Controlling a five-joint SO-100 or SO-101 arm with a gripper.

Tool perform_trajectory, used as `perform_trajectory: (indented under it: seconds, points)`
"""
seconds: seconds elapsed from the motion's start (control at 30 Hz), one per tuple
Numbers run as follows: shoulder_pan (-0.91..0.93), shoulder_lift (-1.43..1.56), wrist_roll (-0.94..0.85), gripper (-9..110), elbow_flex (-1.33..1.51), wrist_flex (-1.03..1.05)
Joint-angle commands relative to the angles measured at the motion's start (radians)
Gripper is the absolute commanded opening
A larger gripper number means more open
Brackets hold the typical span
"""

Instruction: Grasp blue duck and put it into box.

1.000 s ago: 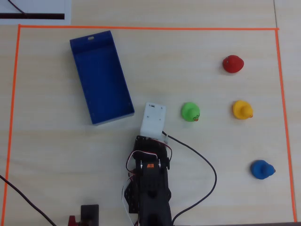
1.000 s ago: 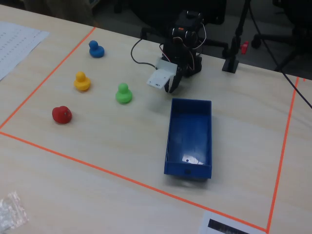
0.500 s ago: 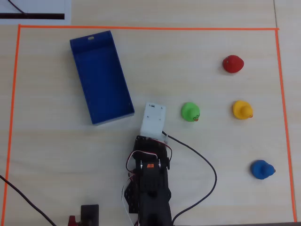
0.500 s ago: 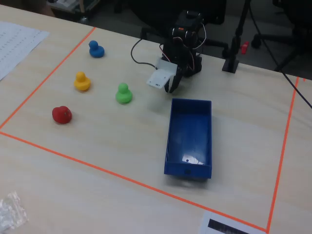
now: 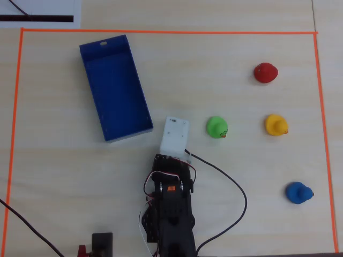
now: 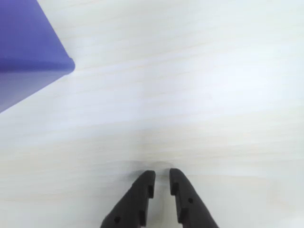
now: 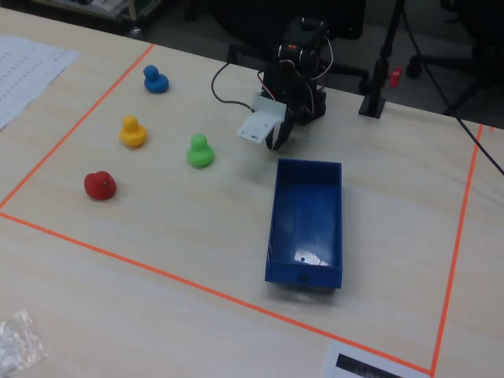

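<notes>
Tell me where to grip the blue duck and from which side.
Grip the blue duck across its rounded body, coming from above. It sits upright and alone, well clear of the yellow duck, so the pincer should have room either side.

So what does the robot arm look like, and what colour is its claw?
The arm is mostly black, with a boxy white block near its front end. Thin red, white and black wires loop around its joints, and a thicker black cable curls away across the table. The claw has two black plastic fingers that taper to narrow tips, with small notches on their inner edges.
</notes>
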Motion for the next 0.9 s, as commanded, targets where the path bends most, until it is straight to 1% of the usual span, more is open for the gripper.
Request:
perform_trajectory:
  seconds: [0.0,0.83,0.87]
  points:
    - [0.008,-0.015,0.003,0,-0.003,0.018]
    - [-0.008,-0.015,0.003,0,-0.003,0.018]
    - [-0.008,-0.015,0.003,3,-0.003,0.018]
